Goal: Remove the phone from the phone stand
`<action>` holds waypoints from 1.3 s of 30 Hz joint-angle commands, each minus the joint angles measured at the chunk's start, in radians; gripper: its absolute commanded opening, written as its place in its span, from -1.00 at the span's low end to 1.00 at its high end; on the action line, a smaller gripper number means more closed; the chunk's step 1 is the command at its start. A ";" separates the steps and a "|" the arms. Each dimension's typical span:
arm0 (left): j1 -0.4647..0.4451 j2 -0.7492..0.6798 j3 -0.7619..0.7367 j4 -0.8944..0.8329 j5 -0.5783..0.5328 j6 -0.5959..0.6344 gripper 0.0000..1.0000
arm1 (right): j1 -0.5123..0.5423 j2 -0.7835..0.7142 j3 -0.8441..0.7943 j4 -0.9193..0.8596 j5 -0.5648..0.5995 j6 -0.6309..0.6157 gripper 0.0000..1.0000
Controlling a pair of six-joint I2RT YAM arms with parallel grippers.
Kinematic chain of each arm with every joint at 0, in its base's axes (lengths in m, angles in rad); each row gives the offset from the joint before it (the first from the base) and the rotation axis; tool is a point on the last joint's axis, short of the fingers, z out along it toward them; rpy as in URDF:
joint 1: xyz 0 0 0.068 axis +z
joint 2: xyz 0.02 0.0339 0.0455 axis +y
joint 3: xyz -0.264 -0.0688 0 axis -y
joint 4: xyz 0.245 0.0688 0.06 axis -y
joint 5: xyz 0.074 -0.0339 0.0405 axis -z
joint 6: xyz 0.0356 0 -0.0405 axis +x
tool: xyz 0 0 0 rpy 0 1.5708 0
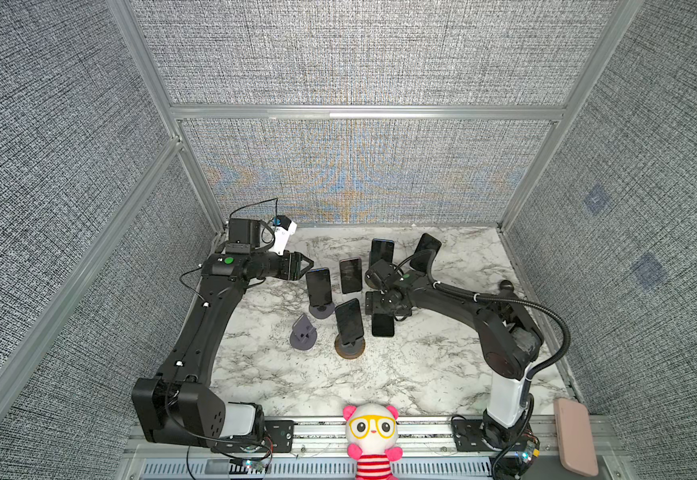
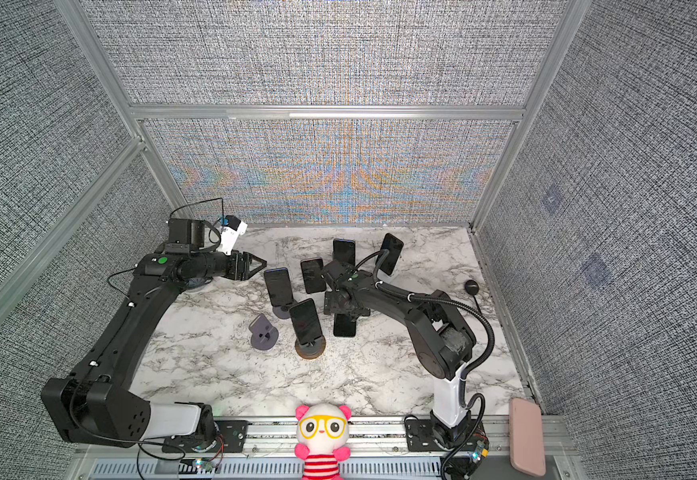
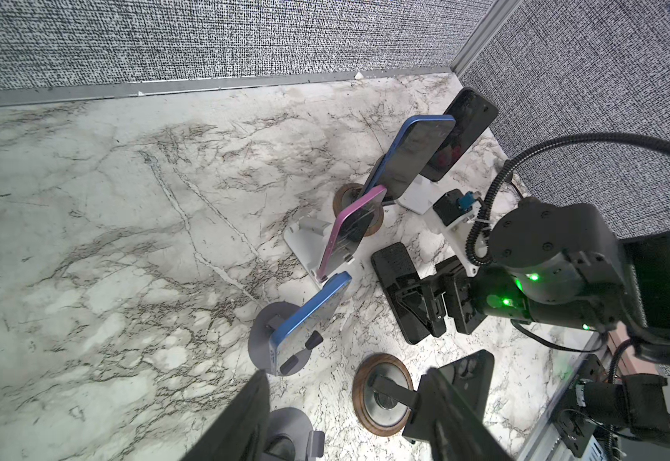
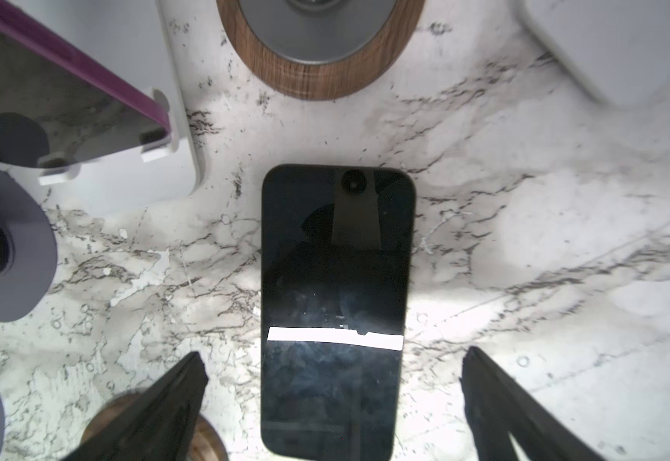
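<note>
Plush toy (image 1: 371,432) with yellow glasses sits on the rail at the near edge of the marble table (image 1: 421,374). Beyond it, toward the middle, an empty grey stand (image 1: 303,332) stands just left of a wood-ringed stand (image 1: 350,350) that props a dark phone (image 1: 349,320) upright.

Just right of that pair, the flat phone (image 1: 382,326) lies screen up on the bare marble, on no stand. The right gripper (image 4: 334,353) hangs directly over it, pointing down. In the right wrist view its fingers (image 4: 173,399) are spread wide to either side of the flat phone (image 4: 333,279), apart from its edges and holding nothing.

Farther back, a blue-edged phone (image 1: 319,286) leans on a round grey stand (image 1: 322,311), and a pink-edged phone (image 1: 350,275) rests on a white stand (image 3: 305,239).

Near the left edge, the left gripper (image 1: 309,264) points across toward the blue-edged phone. Its jaws are parted and empty in the left wrist view (image 3: 345,373).

Nearest the far edge, two more phones stand propped: one blue-edged (image 1: 381,251), and one black (image 1: 426,251) toward the far right corner.
</note>
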 commanded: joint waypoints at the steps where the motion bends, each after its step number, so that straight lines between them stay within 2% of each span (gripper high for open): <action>1: 0.001 -0.012 0.002 -0.013 0.008 0.018 0.34 | 0.001 -0.031 -0.029 -0.041 0.024 -0.014 0.91; 5: -0.001 -0.031 -0.003 -0.039 0.012 0.034 0.41 | 0.001 -0.107 -0.082 -0.033 -0.001 -0.039 0.93; 8: -0.025 -0.052 0.003 -0.085 0.013 0.047 0.43 | -0.006 -0.145 -0.061 -0.123 0.020 -0.104 0.95; 12: -0.145 -0.082 0.010 -0.181 -0.092 0.103 0.41 | -0.028 -0.204 -0.056 -0.217 0.043 -0.164 0.97; 22: -0.282 -0.117 -0.012 -0.221 -0.067 0.155 0.21 | -0.100 -0.355 -0.060 -0.218 -0.028 -0.214 0.96; 31: -0.363 0.003 0.021 -0.262 -0.084 0.204 0.20 | -0.138 -0.451 -0.117 -0.208 -0.058 -0.232 0.88; 39: -0.388 0.086 0.030 -0.238 -0.084 0.218 0.20 | -0.171 -0.501 -0.187 -0.174 -0.081 -0.215 0.86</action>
